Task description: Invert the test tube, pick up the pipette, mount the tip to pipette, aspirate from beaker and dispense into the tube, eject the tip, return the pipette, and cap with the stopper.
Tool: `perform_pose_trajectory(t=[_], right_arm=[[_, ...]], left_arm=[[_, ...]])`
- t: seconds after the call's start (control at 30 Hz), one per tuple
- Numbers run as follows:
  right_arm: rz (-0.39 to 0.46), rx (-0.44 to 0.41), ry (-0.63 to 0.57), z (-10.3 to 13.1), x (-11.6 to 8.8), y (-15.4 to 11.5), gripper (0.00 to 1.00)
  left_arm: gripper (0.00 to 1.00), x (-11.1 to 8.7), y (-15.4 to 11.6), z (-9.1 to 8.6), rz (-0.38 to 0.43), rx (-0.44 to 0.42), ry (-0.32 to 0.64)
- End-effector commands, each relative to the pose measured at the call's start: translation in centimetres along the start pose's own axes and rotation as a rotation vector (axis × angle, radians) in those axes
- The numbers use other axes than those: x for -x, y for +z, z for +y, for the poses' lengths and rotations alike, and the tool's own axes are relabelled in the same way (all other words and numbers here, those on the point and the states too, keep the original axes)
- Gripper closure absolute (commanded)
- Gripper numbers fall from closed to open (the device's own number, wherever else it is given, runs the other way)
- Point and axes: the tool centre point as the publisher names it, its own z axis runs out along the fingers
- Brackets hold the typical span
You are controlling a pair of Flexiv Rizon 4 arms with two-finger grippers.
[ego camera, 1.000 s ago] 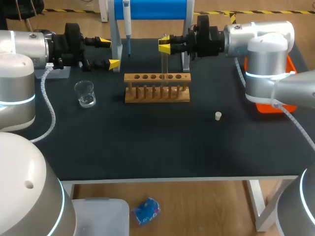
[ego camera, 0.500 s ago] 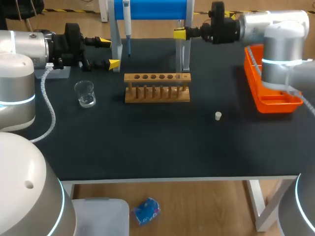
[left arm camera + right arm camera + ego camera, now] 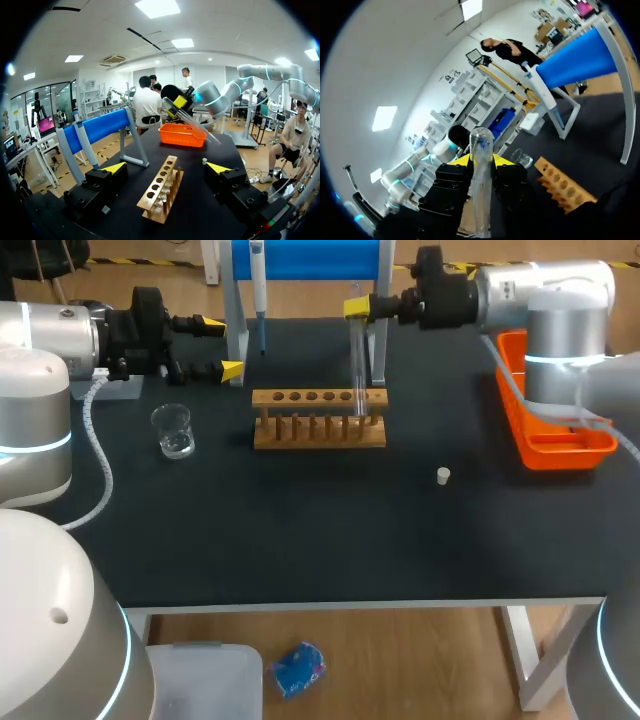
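My right gripper is shut on a clear test tube, which hangs upright over the right end of the wooden rack. I cannot tell whether its lower end touches a hole. In the right wrist view the tube stands between the yellow tips of the right gripper. My left gripper is open at the back left, holding nothing, near the pipette hanging on the blue stand. The beaker sits left of the rack. A white stopper lies to the right front.
An orange tray stands at the table's right edge. In the left wrist view the rack lies ahead of the left gripper, with the orange tray beyond it.
The right arm drew back and to the right and turned its wrist with the tube. The tube now hangs upright over the rack's right end. The left arm has kept still.
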Motion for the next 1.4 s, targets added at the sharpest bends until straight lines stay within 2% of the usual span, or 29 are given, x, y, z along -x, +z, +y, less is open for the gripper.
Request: perform_pose_trajectory(t=[0.03,0.07,0.2,0.3,0.37,0.43,0.73,0.93,1.4], right_arm=[[0.076,-0.015,0.477,0.2,0.4,-0.3,1.0],[0.121,-0.03,0.58,0.3,0.4,-0.3,1.0],[0.147,-0.046,0.679,0.6,0.7,-0.5,1.0],[0.147,-0.08,0.687,0.5,1.0,-0.4,1.0],[0.187,-0.074,0.785,0.3,1.2,-0.4,1.0],[0.132,-0.087,0.727,0.3,1.5,-0.2,1.0],[0.108,-0.095,0.706,-0.3,2.3,0.4,1.0],[0.075,-0.092,0.629,-0.2,2.3,0.4,1.0],[0.074,-0.076,0.615,-0.2,2.4,0.6,1.0]], left_arm=[[0.0,0.0,0.0,0.1,-0.001,-0.003,0.002],[0.0,0.0,0.0,0.1,-0.001,-0.003,0.002],[0.0,0.0,0.0,0.1,-0.001,-0.003,0.002],[0.0,0.0,0.0,0.1,-0.001,-0.003,0.002],[0.0,0.0,0.0,0.1,-0.001,-0.003,0.002],[0.0,0.0,0.0,0.1,-0.001,-0.003,0.002],[0.0,0.0,0.0,0.1,-0.001,-0.003,0.002],[0.0,0.0,0.0,0.1,-0.001,-0.003,0.002],[0.0,0.0,0.0,0.1,-0.001,-0.003,0.002]])
